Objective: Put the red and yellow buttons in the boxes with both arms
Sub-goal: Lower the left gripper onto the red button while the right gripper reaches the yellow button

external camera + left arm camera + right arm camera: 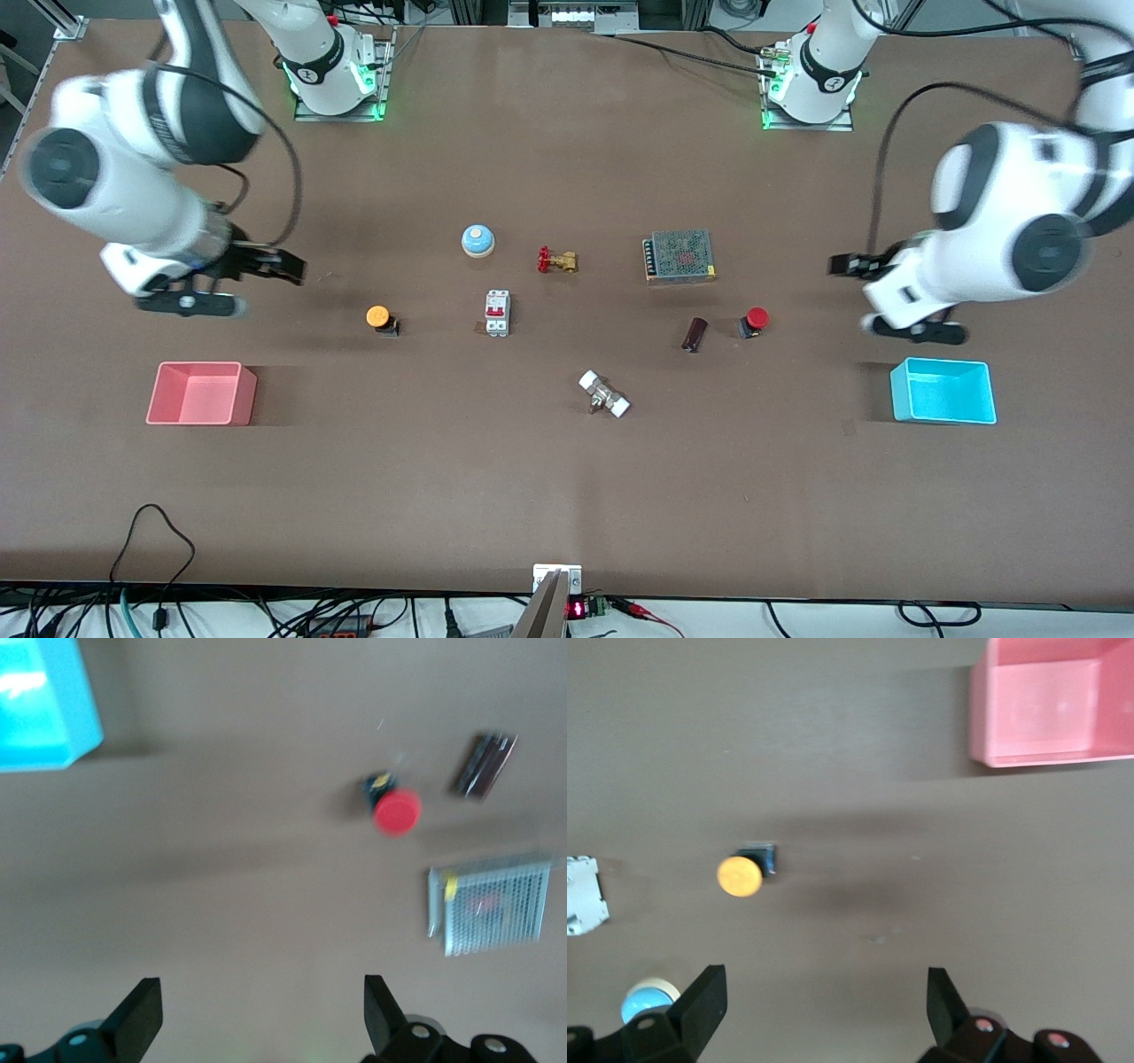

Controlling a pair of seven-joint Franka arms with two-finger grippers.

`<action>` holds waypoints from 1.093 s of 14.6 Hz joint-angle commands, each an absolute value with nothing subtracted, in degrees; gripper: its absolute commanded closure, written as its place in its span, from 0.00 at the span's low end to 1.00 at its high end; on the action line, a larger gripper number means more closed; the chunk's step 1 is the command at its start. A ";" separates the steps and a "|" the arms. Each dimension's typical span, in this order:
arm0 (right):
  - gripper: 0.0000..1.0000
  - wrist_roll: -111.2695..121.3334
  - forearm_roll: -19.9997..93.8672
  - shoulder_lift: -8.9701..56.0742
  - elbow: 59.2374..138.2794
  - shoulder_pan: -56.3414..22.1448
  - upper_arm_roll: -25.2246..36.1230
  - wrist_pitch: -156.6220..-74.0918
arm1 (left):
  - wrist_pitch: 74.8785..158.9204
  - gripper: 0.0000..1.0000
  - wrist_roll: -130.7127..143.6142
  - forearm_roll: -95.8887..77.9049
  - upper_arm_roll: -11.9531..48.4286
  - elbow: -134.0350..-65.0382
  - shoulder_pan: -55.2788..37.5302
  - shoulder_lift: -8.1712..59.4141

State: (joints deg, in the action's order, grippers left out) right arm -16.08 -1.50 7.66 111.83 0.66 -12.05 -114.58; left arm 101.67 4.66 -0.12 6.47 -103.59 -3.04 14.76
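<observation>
Pink box (201, 393) and cyan box (943, 391) sit near opposite table ends, the cyan box cut off in the left wrist view. Farther back, yellow button (380, 317) and red button (754, 322) stand untouched. Right gripper (288, 266) and left gripper (843, 264) hover wide open, empty

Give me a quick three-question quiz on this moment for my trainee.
1. True or false: the red button already lies in the cyan box.
2. Which box stands at the right arm's end of the table?
A. cyan
B. pink
3. Fill in: both claws hang with fingers ____.

Key: 1 false, it sits on the table beside a dark cylinder. 2 B, the pink box, near the yellow button. 3 open, left claw and right claw alike.
</observation>
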 commanded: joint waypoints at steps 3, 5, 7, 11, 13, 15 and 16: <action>0.00 -20.21 -2.55 10.36 115.57 -0.35 -14.33 -123.82 | 128.19 0.00 18.96 -0.88 6.94 -120.30 -10.27 13.53; 0.00 -20.13 -2.81 12.64 115.66 -0.79 -14.33 -127.16 | 136.98 0.00 21.09 -0.35 6.77 -123.47 -13.18 16.07; 0.00 -20.21 -5.26 15.63 115.66 -1.14 -14.33 -131.03 | 143.23 0.00 21.01 -0.18 6.51 -124.19 -13.01 19.94; 0.00 -20.39 -5.71 19.77 115.66 -2.11 -14.33 -135.52 | 146.34 0.00 21.01 3.42 6.15 -123.93 -12.57 22.24; 0.00 -20.39 -5.71 20.48 115.84 -2.11 -14.33 -135.70 | 147.21 0.00 21.09 4.48 5.98 -123.58 -12.48 23.28; 0.00 -20.39 -5.71 20.48 116.19 -2.11 -14.33 -135.62 | 152.64 0.00 21.09 4.48 5.19 -123.49 -12.48 26.00; 0.00 -20.30 -5.71 20.57 116.45 -2.11 -14.33 -135.70 | 154.84 0.00 21.18 4.48 4.92 -123.49 -12.48 27.58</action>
State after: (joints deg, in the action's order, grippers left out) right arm -19.08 -4.75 21.03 115.66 -1.95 -14.22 -135.17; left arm 150.60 21.02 3.34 5.59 -124.53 -12.58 23.82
